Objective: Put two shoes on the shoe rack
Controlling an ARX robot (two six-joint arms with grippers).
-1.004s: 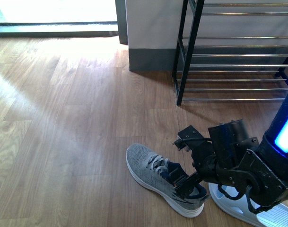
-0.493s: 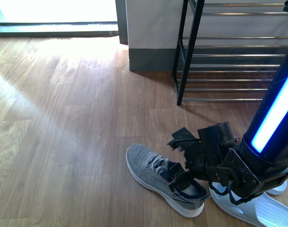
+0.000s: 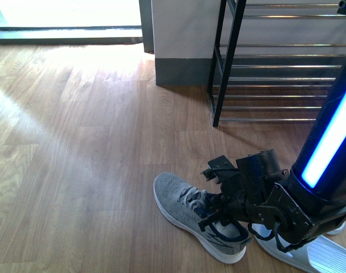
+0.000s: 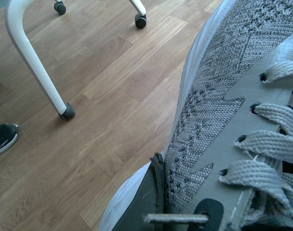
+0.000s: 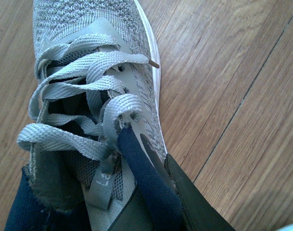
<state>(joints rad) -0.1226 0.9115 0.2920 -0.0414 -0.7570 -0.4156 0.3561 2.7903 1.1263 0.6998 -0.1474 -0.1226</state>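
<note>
Right gripper (image 3: 214,193) sits low over the grey sneaker (image 3: 178,196), jaws apart: one finger (image 5: 194,207) outside the white sole, the other by the navy collar. Pale blue slide (image 3: 323,259) lies just beside it, shoe rack (image 3: 225,68) well beyond. Left gripper isn't visible in the front view. Its camera shows a laced grey sneaker (image 4: 218,96) up close.

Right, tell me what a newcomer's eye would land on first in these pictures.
The black right gripper on its blue-lit arm stands out first, low and right in the front view. It sits at the navy collar of a grey knit lace-up sneaker lying on the wooden floor. Behind them, top right, stands the black-framed shoe rack with chrome rods.
</note>
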